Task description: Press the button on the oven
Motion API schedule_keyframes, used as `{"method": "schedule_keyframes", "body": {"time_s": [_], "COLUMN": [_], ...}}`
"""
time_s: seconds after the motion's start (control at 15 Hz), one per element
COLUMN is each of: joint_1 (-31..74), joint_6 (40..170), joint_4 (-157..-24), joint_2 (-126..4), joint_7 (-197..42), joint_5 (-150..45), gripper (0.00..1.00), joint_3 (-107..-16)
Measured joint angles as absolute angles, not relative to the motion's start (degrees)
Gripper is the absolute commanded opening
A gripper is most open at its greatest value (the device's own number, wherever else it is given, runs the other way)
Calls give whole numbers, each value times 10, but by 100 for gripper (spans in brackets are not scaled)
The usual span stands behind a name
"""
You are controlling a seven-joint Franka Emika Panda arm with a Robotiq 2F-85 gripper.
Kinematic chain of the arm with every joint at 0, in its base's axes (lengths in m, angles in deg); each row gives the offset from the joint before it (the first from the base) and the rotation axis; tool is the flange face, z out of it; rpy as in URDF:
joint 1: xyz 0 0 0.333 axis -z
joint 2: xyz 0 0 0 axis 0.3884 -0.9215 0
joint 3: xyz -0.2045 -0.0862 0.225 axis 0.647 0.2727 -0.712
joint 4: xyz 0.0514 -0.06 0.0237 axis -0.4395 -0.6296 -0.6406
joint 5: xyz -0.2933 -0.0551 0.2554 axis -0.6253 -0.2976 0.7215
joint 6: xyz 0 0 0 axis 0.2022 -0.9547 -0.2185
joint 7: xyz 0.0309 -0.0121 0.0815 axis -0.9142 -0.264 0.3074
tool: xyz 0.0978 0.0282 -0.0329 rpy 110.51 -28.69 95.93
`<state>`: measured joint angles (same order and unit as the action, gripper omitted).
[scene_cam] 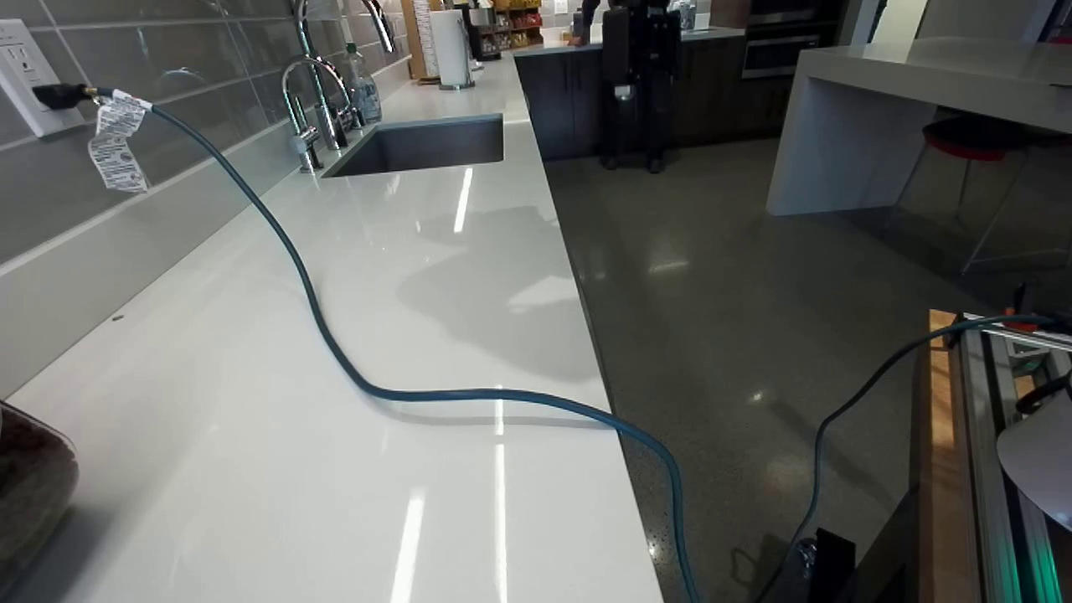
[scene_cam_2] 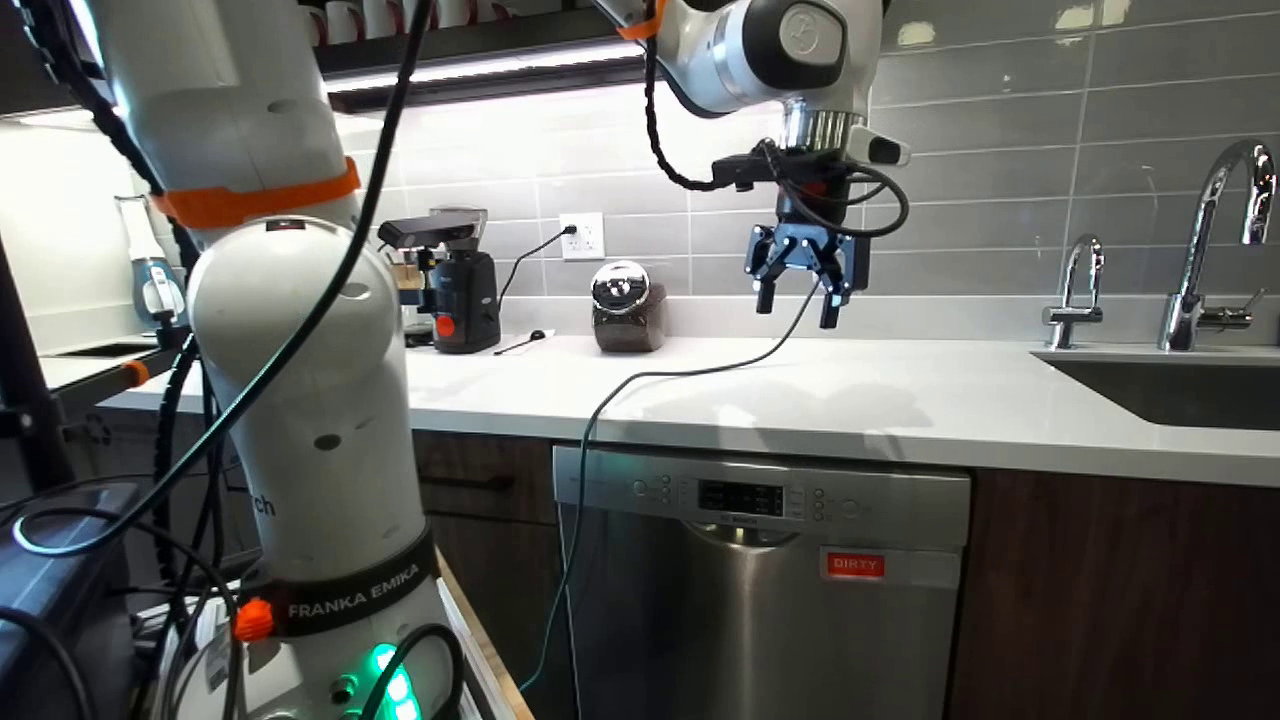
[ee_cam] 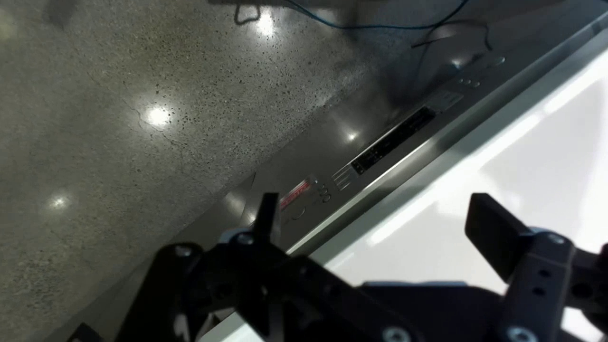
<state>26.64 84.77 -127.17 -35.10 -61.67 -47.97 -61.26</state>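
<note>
Fingers (scene_cam_2: 765,296): you had the two spread wide apart, tips down, in mid-air above the table (scene_cam_2: 950,390) and well clear of its white top.
Dishwasher (scene_cam_2: 760,620): this stainless-steel unit stood beneath the table's front edge, lower than your fingers, with a red DIRTY sign (scene_cam_2: 855,566) on its front.
Control panel (scene_cam_2: 762,468): you saw it along the dishwasher's upper front, with a dark display (scene_cam_2: 740,498) near its middle.
Buttons (ee_cam: 326,198): small and round, these lay on the control panel to both sides of the display, well apart from your fingers; their markings were too small to read.
Wrist view: you looked down past the table's edge; one finger overlapped the dishwasher's front near the sign, the other the table.
Cable (scene_cam: 481,394): plugged into a wall outlet (scene_cam: 25,63), it crossed the table and hung over the front edge.
Glass jar (scene_cam_2: 628,315): lidded in metal and dark within, it stood toward the back of the table, between a black appliance (scene_cam_2: 468,300) and your fingers as seen in an exterior view.
Sink (scene_cam_2: 1170,395): set into the table, it had two chrome faucets (scene_cam_2: 1182,320) behind it; in an exterior view you saw a soap bottle (scene_cam: 364,92) beside them and a paper towel roll (scene_cam: 452,48) beyond.
</note>
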Motion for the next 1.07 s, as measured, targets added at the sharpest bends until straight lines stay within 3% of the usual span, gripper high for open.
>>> {"method": "schedule_keyframes", "body": {"time_s": [1.07], "joint_1": [263], "joint_6": [907], "joint_4": [-1340], "joint_2": [-373], "joint_7": [-352], "joint_5": [-479], "gripper": [100], "joint_3": [-601]}}
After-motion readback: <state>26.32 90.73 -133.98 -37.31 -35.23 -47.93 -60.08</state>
